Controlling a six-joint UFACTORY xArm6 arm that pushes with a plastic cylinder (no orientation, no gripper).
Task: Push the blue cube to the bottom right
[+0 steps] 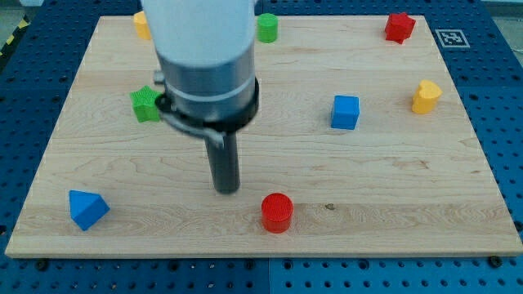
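The blue cube (pixel 345 112) was seen right of centre on the wooden board (pixel 392 220), in the upper half of the view, sitting flat and untouched. It was well apart from the bottom right corner of the board.

My tip (pixel 226 190) was placed left of centre, low on the board, well apart from the blue cube and to the view's left of it. The tool was a plain rod, nothing held and nothing touched. The nearest block to the tip was the red cylinder (pixel 277 212), just to the view's right and slightly lower, with a gap between them.

The arm's grey-and-white housing (pixel 204 65) was seen hanging over the upper left part of the board, hiding part of what lay behind it.

Other blocks were logged:
- green star-like block (pixel 145 104), partly covered by the housing at its right side
- blue triangular block (pixel 87 209) near the bottom left corner
- green cylinder (pixel 267 27) at the top edge, just right of the housing
- orange-yellow block (pixel 141 24) at the top left, mostly hidden, shape not made out
- red star-like block (pixel 400 27) near the top right corner
- yellow block (pixel 425 96) at the right side, to the right of the blue cube
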